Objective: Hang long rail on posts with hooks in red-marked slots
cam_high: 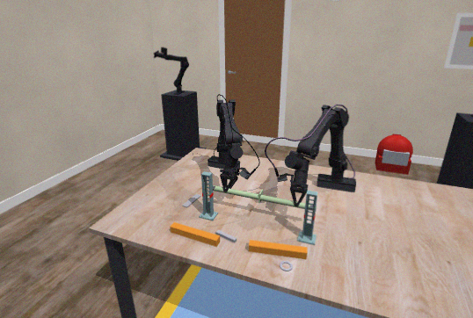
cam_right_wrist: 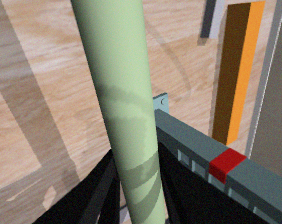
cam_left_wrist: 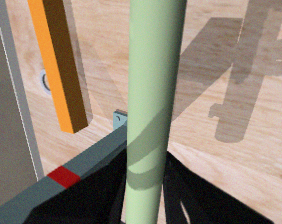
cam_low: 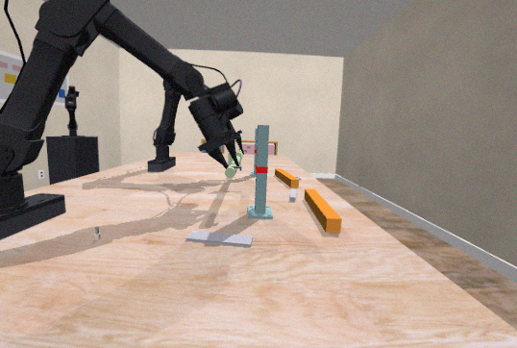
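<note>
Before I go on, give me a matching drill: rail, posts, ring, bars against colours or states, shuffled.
1. Long rail
2. Posts
3. Ring
4. Two bars

A. Orange
B. Held between the fingers of left gripper and right gripper
C. Grey, flat on the table
D. Upright, banded red

Pairs: 1-B, 2-D, 3-C, 4-A

You can see a pale green rail (cam_high: pixel 246 194) (cam_low: pixel 231 171) (cam_left_wrist: pixel 154 75) (cam_right_wrist: pixel 124 75), two grey-teal posts (cam_high: pixel 207 200) (cam_low: pixel 261 190) (cam_left_wrist: pixel 22 202) (cam_right_wrist: pixel 192 142) banded in red, orange bars (cam_high: pixel 194 234) (cam_low: pixel 322 210) (cam_left_wrist: pixel 59 70) (cam_right_wrist: pixel 237 70), black fingers (cam_high: pixel 297 197), and a pale tan, wood-grained tabletop (cam_high: pixel 387 244) (cam_low: pixel 288 296) (cam_left_wrist: pixel 217 175) (cam_right_wrist: pixel 22 130); beyond stands a brown door (cam_high: pixel 254 60) framed in white.
</note>
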You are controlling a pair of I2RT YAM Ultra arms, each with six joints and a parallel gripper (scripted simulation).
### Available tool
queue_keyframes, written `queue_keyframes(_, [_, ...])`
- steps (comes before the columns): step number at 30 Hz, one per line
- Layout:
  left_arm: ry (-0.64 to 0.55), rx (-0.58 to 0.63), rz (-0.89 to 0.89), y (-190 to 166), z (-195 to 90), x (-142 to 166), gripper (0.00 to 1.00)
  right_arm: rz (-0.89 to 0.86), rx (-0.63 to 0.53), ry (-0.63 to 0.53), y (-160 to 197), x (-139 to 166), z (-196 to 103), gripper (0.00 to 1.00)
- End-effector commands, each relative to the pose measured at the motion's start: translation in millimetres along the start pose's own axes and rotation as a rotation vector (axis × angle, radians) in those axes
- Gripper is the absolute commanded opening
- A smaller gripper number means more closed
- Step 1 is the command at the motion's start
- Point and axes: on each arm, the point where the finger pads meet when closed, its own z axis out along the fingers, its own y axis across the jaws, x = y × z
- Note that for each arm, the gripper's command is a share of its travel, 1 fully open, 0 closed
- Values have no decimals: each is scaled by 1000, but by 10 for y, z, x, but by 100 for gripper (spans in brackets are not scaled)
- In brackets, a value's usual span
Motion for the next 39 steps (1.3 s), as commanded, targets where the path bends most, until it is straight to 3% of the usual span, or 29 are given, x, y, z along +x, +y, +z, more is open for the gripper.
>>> queue_keyframes(1, [-20, -77, 5, 340, -135, -34, 19, 8, 51, -3, -263, 14, -99, 19])
queue_keyframes(39, [-17, -81, 4, 517, -83, -16, 19, 11, 55, -11, -435, -3, -25, 19])
